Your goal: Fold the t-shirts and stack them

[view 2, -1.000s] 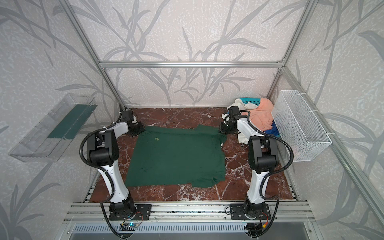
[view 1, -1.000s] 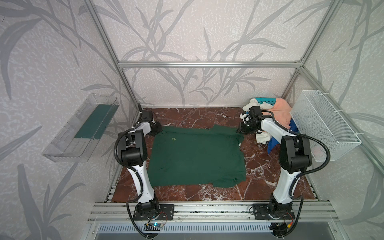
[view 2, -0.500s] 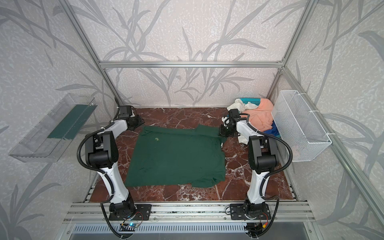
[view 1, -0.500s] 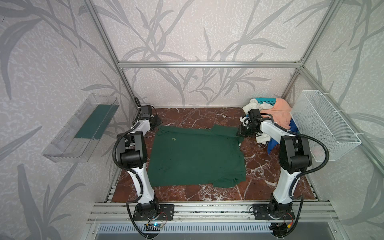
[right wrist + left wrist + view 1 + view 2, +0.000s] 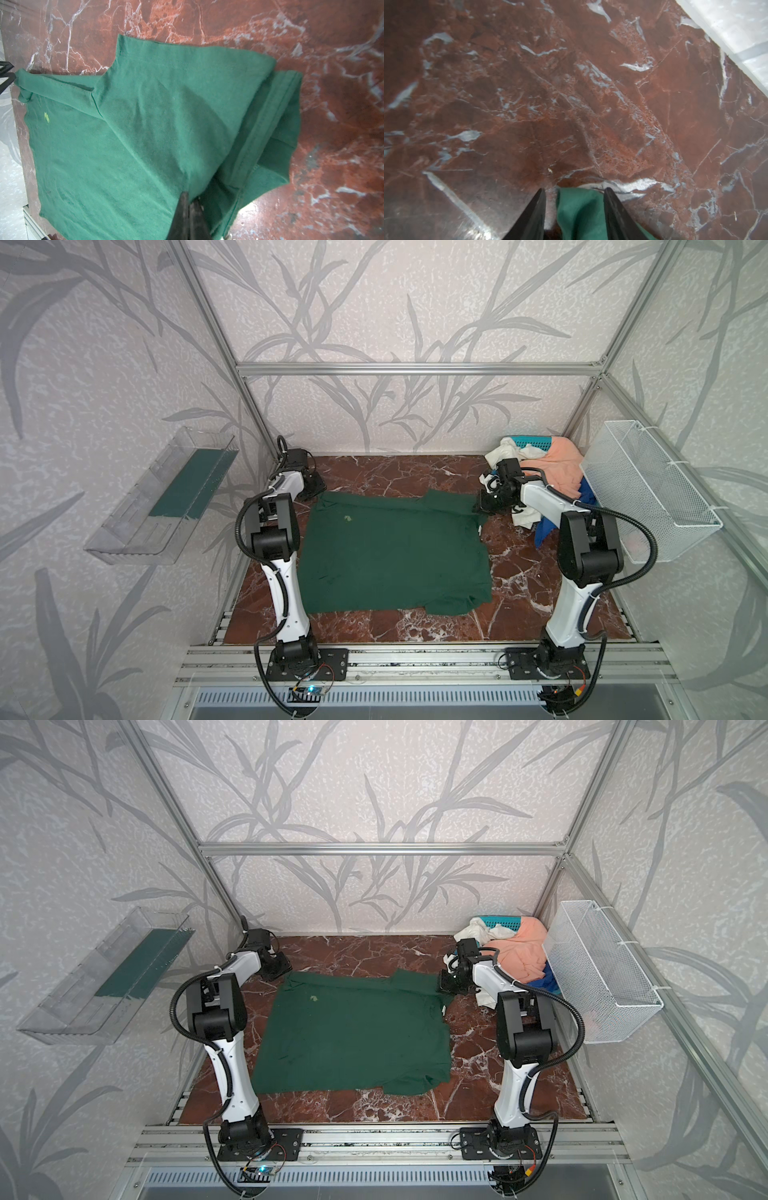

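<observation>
The green t-shirt (image 5: pixel 395 556) fills the middle of the table, spread nearly flat between the two arms. It's soft, light, limp cloth that I'd expect to sag and crease wherever it isn't supported, so corners and seams look like the places to take it. At the far right corner the right gripper (image 5: pixel 188 195) has its jaws pinched tight on a fold, with layers bunched beside it. At the far left corner the left gripper (image 5: pixel 574 190) stands partly parted, the cloth tip lying between its fingers, unclamped. The peach shirt (image 5: pixel 561 464), white shirt (image 5: pixel 509 448) and blue shirt (image 5: pixel 543 531) are heaped back right by a teal basket (image 5: pixel 534 442). Underneath, the marble tabletop (image 5: pixel 395 472) looks smooth — cloth should slide easily. Patterned walls close in, with a wire basket (image 5: pixel 656 506) hanging on the right and a clear shelf (image 5: pixel 137 526) on the left.
</observation>
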`<state>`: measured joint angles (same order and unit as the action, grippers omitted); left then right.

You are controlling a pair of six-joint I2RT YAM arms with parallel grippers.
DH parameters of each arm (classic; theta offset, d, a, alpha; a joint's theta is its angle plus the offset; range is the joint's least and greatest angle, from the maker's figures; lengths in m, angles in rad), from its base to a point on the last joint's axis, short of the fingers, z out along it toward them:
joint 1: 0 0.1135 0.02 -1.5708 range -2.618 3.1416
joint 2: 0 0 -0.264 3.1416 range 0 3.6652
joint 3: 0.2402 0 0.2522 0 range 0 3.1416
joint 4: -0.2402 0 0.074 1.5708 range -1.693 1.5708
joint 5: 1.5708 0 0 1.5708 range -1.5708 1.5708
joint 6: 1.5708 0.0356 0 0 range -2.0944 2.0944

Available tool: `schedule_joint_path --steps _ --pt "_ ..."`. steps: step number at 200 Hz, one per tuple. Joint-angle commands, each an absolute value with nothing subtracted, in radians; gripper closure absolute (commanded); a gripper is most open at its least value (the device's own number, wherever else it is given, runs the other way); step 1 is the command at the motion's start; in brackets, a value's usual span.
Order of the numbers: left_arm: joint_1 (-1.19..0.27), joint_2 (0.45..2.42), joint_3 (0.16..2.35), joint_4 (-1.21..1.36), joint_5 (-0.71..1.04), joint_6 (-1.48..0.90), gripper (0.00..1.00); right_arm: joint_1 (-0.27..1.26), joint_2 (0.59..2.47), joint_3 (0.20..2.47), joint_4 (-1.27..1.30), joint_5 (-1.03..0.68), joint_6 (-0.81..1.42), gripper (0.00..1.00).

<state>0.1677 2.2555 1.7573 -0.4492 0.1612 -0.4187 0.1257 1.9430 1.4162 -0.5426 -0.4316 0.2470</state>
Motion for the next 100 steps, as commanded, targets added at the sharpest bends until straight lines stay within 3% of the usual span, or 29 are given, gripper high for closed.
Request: schedule_joint_path --steps 1,56,100 --pt "0.172 2.288 1.806 -0.498 0.179 -0.418 0.57 0.127 1.95 1.437 -0.543 -0.448 0.254 1.0" --pt "0.177 2.368 1.926 -0.611 0.188 -0.418 0.69 0.127 1.951 1.456 -0.552 -0.457 0.255 1.0" --pt "0.179 2.372 1.93 -0.625 0.196 -0.419 0.69 0.126 1.952 1.479 -0.566 -0.462 0.249 1.0"
